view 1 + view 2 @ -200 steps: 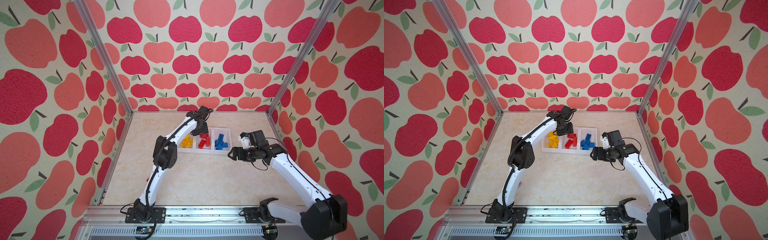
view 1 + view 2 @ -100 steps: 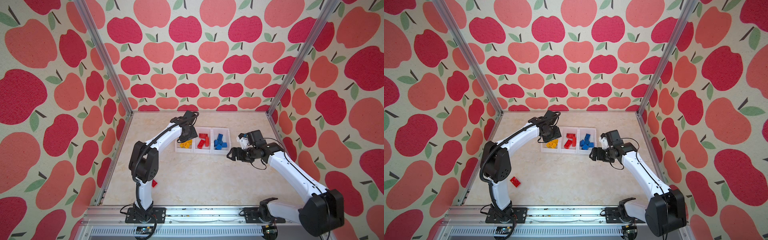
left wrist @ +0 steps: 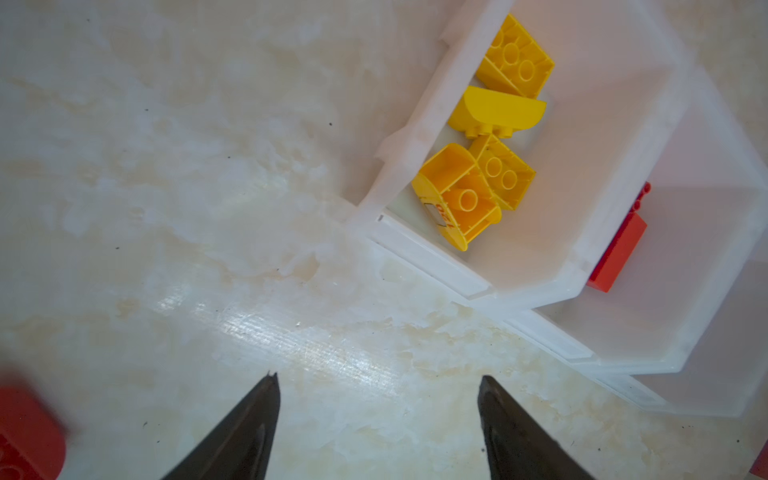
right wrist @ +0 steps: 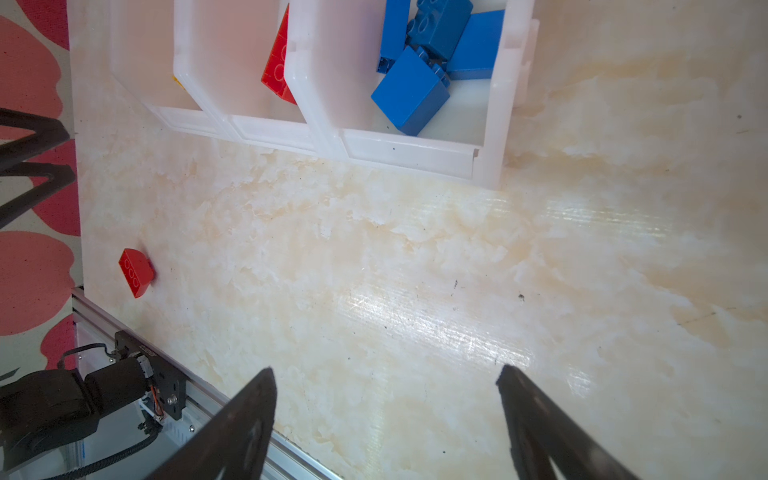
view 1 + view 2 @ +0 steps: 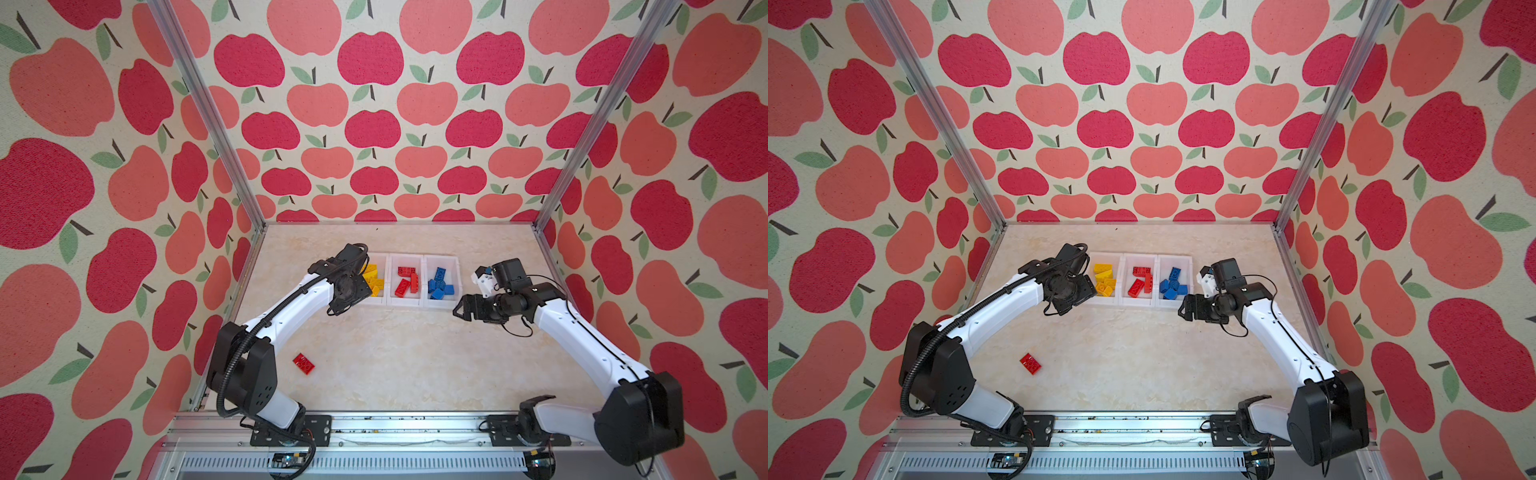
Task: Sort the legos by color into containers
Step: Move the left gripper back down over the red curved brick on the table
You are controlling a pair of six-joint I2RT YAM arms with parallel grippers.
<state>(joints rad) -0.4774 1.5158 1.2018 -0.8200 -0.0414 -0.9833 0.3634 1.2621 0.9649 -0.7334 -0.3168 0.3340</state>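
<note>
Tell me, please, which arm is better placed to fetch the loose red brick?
Left: the red brick lies on that arm's side, and the left gripper is open and empty; the right gripper is farther off.

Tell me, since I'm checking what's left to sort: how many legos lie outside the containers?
1. A red lego lies on the table, near the left arm's base, well apart from the containers. The arms could hide others.
</note>
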